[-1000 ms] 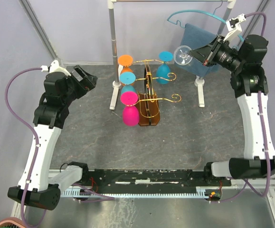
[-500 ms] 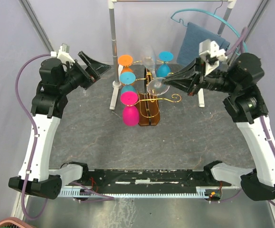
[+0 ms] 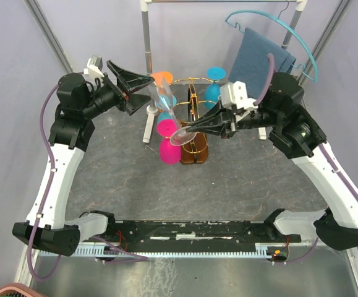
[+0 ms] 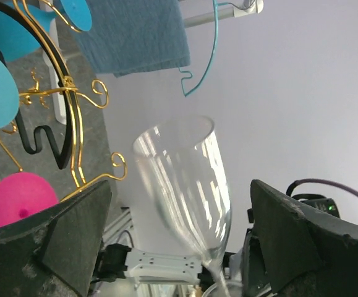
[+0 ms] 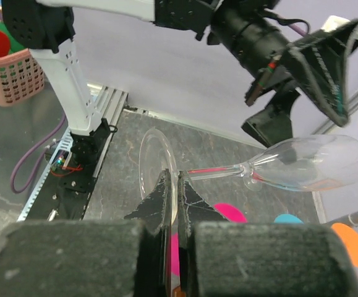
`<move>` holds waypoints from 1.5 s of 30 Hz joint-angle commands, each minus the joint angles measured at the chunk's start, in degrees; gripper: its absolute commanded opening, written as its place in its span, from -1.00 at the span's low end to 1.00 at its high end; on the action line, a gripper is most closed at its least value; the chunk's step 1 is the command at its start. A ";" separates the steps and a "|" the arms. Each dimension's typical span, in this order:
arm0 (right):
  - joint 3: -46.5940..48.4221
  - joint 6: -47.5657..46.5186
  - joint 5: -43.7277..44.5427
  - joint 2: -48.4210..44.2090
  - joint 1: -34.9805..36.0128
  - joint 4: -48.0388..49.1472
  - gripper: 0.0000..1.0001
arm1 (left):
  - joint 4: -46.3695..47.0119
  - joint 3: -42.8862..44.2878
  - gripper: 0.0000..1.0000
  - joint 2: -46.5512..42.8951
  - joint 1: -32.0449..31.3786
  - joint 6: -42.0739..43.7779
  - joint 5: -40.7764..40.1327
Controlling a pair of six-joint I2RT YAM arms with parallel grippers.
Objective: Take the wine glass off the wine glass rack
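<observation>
Wine glass point(image 5: 308, 162) foot in right gripper point(image 5: 174, 189)

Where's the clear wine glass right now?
In the top view's centre, the glass is held just left of the rack, its foot pinched by the right gripper and its bowl just beyond the fingertips of the open left gripper.

Left end effector point(image 4: 180, 185) spread wide; right end effector point(image 5: 173, 185) pinched tight.

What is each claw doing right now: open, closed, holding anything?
Left claw: open, just short of the wine glass bowl, not gripping.
Right claw: closed on the wine glass's foot.
</observation>
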 commanded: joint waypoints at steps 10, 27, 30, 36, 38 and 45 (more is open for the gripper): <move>8.20 -14.35 10.86 4.15 8.60 -9.50 -0.99 | 3.95 1.38 0.98 2.38 -1.33 -8.77 2.99; 8.01 -13.64 11.93 4.24 9.00 -9.16 -0.99 | 6.88 -2.59 0.31 2.53 -2.78 -10.93 4.29; 8.02 -13.41 12.08 4.36 9.00 -9.00 -0.99 | 7.59 -2.92 0.20 2.37 -3.04 -11.23 4.46; 9.19 -10.63 15.18 4.76 9.09 -8.84 -0.95 | 8.95 -3.74 -0.19 1.86 -3.01 -9.56 4.03; 9.43 -10.20 17.38 4.66 9.09 -8.95 -0.35 | 7.95 -3.69 -0.25 1.84 -3.04 -7.45 3.36; 8.57 -8.95 25.66 1.69 9.08 -8.35 1.00 | 2.04 -2.95 -0.28 1.10 -2.62 6.27 -3.88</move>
